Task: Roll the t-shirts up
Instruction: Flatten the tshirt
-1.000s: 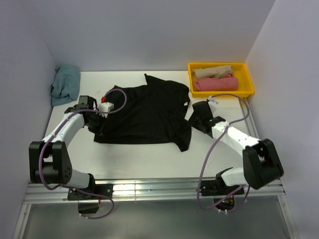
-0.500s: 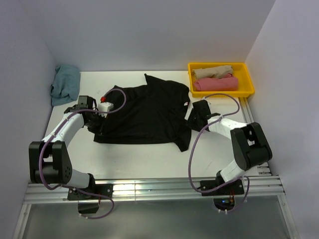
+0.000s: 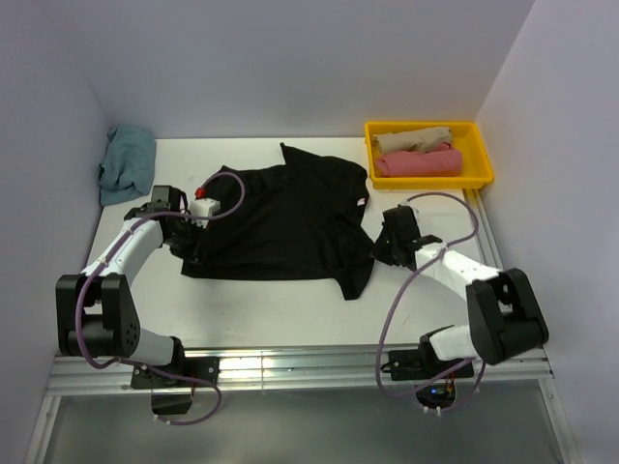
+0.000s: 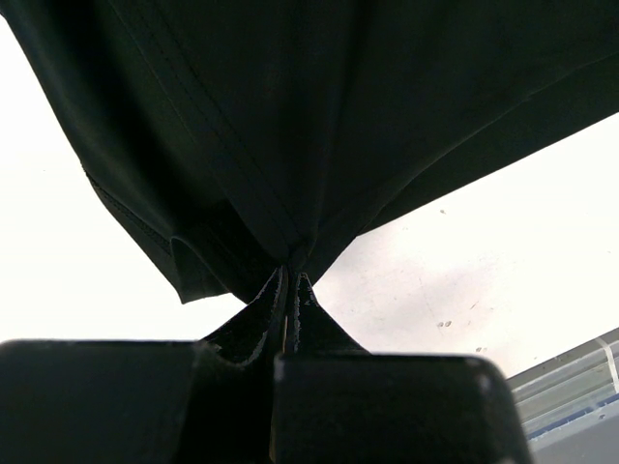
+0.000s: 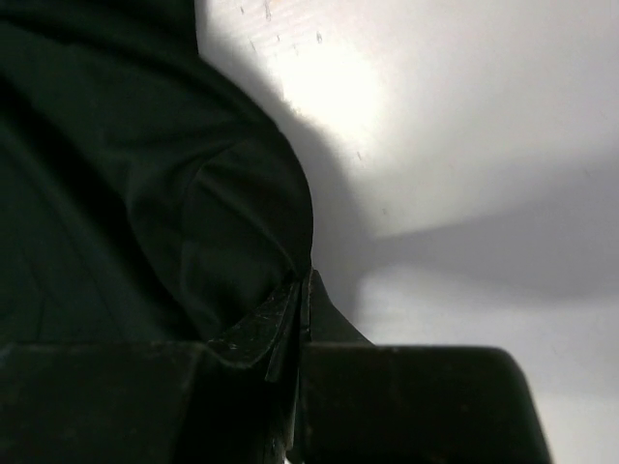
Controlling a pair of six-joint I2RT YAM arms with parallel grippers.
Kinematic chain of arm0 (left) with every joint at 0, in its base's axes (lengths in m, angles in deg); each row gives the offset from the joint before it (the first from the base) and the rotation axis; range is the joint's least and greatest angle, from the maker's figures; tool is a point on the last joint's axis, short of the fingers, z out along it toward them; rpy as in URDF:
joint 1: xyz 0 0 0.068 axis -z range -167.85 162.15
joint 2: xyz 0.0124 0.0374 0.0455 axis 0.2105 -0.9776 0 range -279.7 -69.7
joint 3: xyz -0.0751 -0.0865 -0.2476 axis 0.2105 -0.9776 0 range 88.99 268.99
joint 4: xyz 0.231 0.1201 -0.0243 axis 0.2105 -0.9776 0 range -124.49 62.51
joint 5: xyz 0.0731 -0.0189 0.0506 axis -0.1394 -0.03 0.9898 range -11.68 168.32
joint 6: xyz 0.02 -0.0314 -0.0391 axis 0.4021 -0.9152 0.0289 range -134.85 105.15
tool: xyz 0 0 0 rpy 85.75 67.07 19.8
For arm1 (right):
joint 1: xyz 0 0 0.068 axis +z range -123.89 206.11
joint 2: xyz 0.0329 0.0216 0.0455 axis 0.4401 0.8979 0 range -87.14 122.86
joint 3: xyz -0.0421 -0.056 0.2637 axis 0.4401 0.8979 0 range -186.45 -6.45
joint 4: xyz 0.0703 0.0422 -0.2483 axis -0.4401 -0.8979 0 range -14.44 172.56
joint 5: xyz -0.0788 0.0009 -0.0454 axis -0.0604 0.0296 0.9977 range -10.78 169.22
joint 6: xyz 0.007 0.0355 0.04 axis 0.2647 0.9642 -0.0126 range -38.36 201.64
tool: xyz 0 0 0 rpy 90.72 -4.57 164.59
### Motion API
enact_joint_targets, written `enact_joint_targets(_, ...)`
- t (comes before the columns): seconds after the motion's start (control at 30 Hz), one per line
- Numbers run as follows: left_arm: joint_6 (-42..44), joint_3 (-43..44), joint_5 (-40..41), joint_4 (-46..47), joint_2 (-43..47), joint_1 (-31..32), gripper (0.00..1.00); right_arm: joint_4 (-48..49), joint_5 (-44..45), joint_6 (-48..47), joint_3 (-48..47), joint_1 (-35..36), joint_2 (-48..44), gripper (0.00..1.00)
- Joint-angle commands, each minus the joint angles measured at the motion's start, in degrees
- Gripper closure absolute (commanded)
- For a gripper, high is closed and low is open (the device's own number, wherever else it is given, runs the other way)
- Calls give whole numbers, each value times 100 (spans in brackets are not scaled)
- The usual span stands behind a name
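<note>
Tension across the cloth is the worry at this moment. The left end effector (image 4: 290, 280) is clamped tight on a pinch of the large black short-sleeved t-shirt of soft cloth (image 3: 280, 217), and the fabric tents away from its tips in stretched folds. The right end effector (image 5: 304, 290) has its fingers pressed together too, apparently on the shirt's edge. Only a thin margin of cloth reaches its tips, with bare white worktop (image 3: 271, 309) just beside them.

The black t-shirt lies spread and unrolled between the two end effectors, rumpled along the side near the right one. Beyond the right end effector, towards the back wall, a yellow plastic tray (image 3: 486, 164) holds a rolled pink shirt (image 3: 416, 162) and a rolled beige shirt (image 3: 411, 138). Beyond the left end effector, in the far corner, a crumpled teal shirt (image 3: 126, 162) waits.

My judgement is that the black shirt's roll has not begun and the arms are spreading it flat. Several things could go wrong:
- The right hold looks shallow, so any outward pull may slip the hem free and let that side bunch up.
- An uneven pull from the firmer left grip would drag the whole shirt sideways and skew it.
- Wrinkles left in now would make a lumpy, loose roll.
- Either end effector, working low, may scrape the worktop.
</note>
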Motion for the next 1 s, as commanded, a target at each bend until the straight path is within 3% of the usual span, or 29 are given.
enact_joint_targets(0.0,126,245,-17,-118,61,-24,100,-278,42,201,255,-27,-702,100)
enact_joint_targets(0.27,144,342,10,-189,26,-51,100,-1166,-187,921,1432,-1,-2887,100)
enact_joint_targets(0.47,152,526,-52,-268,-79,-51,100,-2229,-266,1361,1776,105,-4480,96)
enact_joint_targets(0.5,161,544,-52,-285,-97,-51,100,-2448,-240,1388,1785,157,-4614,94)
enact_joint_targets(0.6,187,562,-43,-294,-106,-51,100,-2748,-30,1379,1742,297,-4931,66)
enact_joint_targets(0.63,179,562,-43,-294,-106,-51,100,-2879,50,1362,1724,324,-4992,48)
enact_joint_targets(0.67,179,535,-34,-303,-115,-51,100,-2889,103,1362,1724,350,-5019,41)
enact_joint_targets(0.83,161,544,1,-329,-132,-51,100,-2337,252,1555,1540,360,-4660,36)
enact_joint_targets(0.97,161,527,45,-356,-62,-51,100,-2038,841,1451,961,264,-3729,36)
